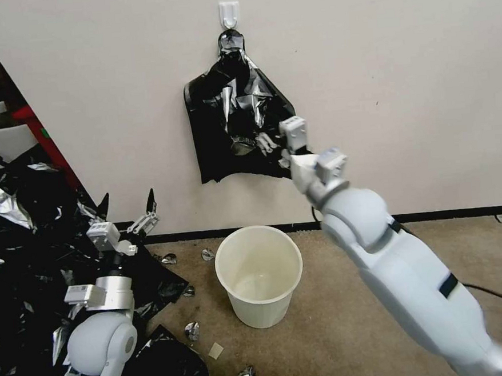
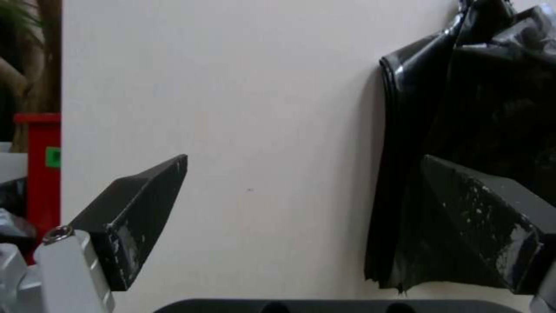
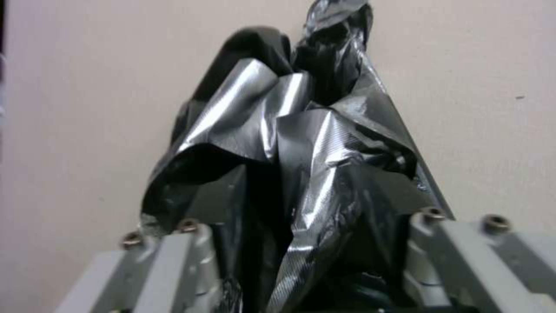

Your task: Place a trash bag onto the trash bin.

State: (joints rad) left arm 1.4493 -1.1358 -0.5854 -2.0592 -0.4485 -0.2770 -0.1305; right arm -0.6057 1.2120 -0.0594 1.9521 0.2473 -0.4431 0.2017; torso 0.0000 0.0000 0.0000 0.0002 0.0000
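Head view: the right gripper [image 1: 277, 146] is raised to the wall and reaches into the lower right part of the thick stack of glossy black plastic bags [image 1: 232, 126] that hangs from a white wall hook [image 1: 229, 13]. The small round cream-white plastic trash bin [image 1: 260, 274] stands upright and unlined on the beige carpet [image 1: 340, 319], below the stack and near the wall. The left gripper [image 1: 127, 207] waits low to the left with its dark fingers spread apart, above a heap of black and silver plastic scraps [image 1: 21, 255].

Left wrist view: its two dark fingertips [image 2: 145, 204] stand wide, holding nothing, the stack's edge behind one of them.

Right wrist view: crumpled black film with a silvery sheen [image 3: 301, 143] lies bunched between the fingers, which look to have film on both sides — whether they have clamped on it I cannot tell.

The step in hand, as I judge it, is freeing one thin trash bag from the stack. Done well, the pinch takes the front layer only — then draws outward and down, gently, so the neck tears off without the hook coming away.
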